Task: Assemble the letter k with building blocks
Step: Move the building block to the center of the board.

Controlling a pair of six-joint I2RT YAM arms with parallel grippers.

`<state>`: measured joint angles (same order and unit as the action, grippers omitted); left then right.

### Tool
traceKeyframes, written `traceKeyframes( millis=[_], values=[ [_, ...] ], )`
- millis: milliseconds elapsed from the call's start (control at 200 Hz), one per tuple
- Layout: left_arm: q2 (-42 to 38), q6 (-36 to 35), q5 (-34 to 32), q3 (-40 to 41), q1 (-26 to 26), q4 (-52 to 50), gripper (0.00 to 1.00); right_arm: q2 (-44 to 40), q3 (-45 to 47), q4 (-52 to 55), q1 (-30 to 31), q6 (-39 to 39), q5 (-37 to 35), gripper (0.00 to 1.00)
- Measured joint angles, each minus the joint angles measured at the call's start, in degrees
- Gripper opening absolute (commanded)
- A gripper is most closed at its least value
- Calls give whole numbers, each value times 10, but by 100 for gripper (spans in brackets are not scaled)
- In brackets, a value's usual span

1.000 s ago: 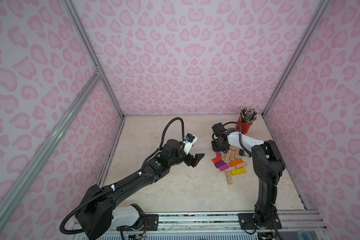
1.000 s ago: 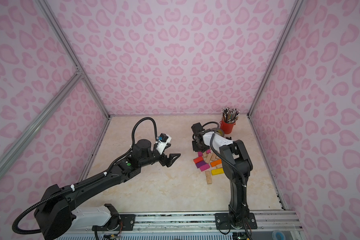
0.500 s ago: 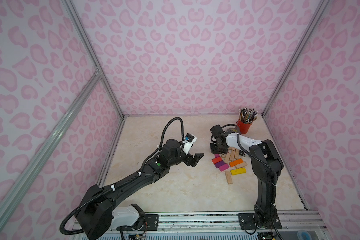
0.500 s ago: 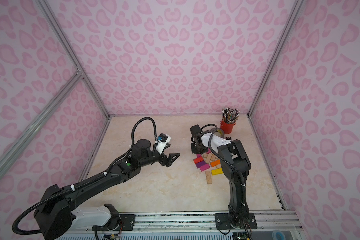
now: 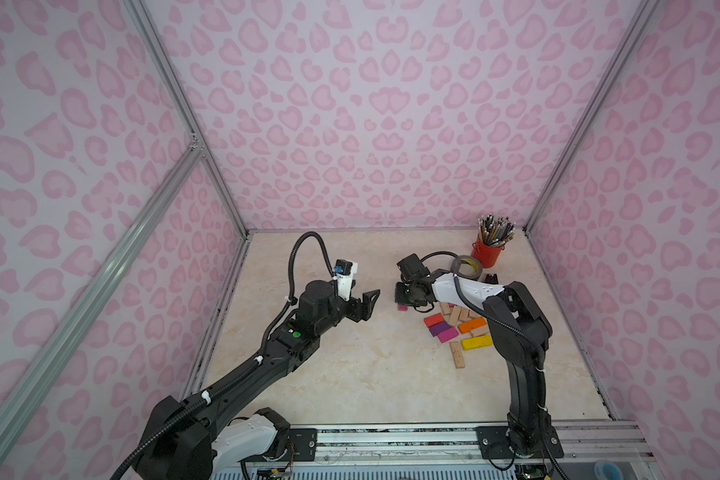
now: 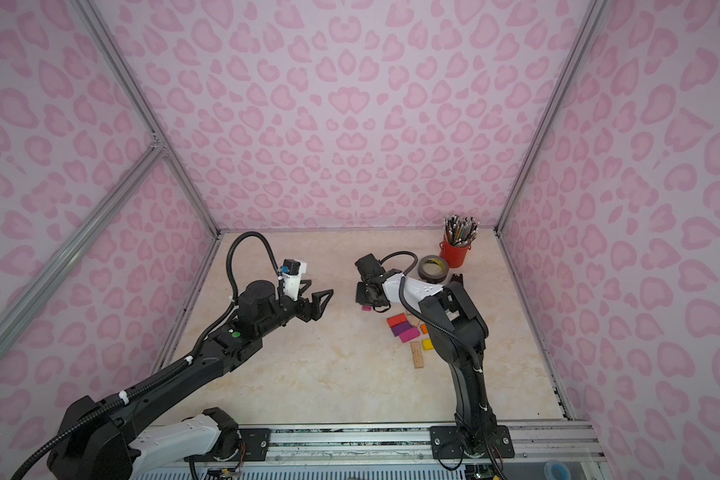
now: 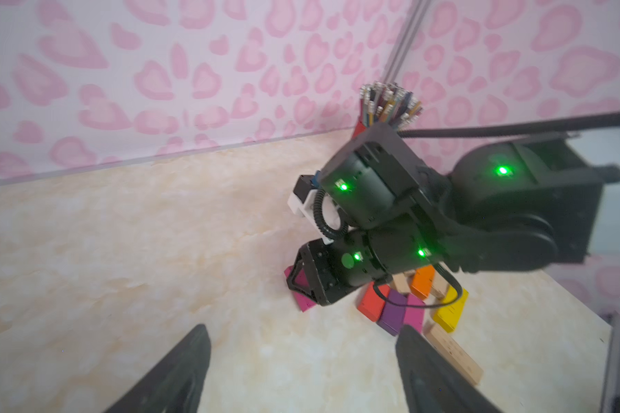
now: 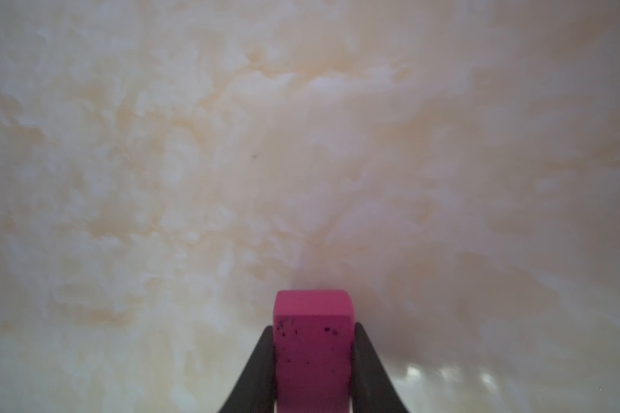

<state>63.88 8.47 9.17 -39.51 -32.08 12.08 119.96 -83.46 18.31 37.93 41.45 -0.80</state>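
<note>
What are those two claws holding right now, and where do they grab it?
Right gripper pinches a magenta block by opposite sides, one end poking out. Left gripper is open and empty.

Pink-blotched walls, cream marbled table, magenta block, red block, purple block, yellow block, red cup.

3 magenta blocks, 1 red block, 1 purple block, 1 orange block, 1 yellow block, at least 4 plain wooden blocks, some partly hidden. 1 tape roll, 1 red pencil cup, 1 black stapler, 2 robot arms.
</note>
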Motion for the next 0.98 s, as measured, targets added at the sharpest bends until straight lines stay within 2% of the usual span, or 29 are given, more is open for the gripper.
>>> traceKeyframes(
  millis=[165,230,335,441,581,721,826,941,981],
  values=[
    [-72,86,-61,60,104,-9,84,69,-83,-42,42,61,5,23],
    [-95,106,-74,73,129,-19,84,94,-113,-56,54,78,7,24],
    [-120,125,-82,82,149,-36,84,136,-164,-69,70,101,9,29],
    [-130,142,-93,83,163,-59,78,170,-210,-83,81,119,13,37],
    [-130,155,-93,83,174,-81,73,178,-224,-83,85,123,15,41],
    [-123,156,-78,80,175,-86,68,153,-205,-62,82,122,24,45],
    [-97,158,-68,61,169,-91,65,100,-167,-49,75,108,23,48],
    [-49,158,-79,23,131,-96,64,20,-100,-55,68,79,12,52],
    [-16,157,-95,-6,106,-101,64,-31,-50,-63,67,60,1,52]
  ],
)
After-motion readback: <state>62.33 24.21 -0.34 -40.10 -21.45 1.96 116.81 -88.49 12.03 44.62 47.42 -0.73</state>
